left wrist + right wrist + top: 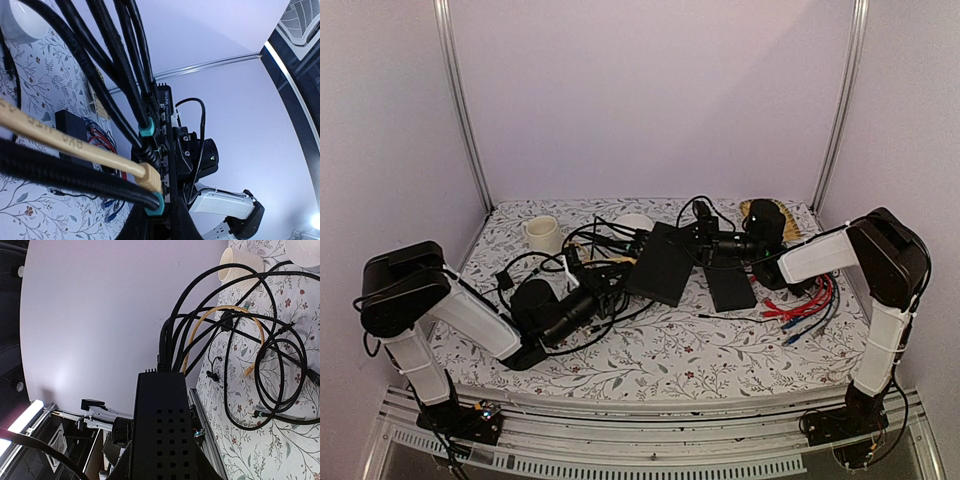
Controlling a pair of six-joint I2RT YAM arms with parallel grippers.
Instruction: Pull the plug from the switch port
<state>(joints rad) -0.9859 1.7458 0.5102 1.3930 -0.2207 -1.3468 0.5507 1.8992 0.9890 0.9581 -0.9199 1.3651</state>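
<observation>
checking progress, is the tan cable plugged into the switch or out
In. The tan plug sits seated in the port row of the switch, with no gap showing between them.

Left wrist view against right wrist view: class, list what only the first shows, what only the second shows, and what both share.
Only the left wrist view: the switch seen from its port edge, teal-booted plugs at that edge, a second black box, red wires and the right arm.
Only the right wrist view: the switch's vented face, and the loose end of the tan cable lying on the floral cloth.
Both: the switch, the black cables, the tan cable and the floral cloth.
</observation>
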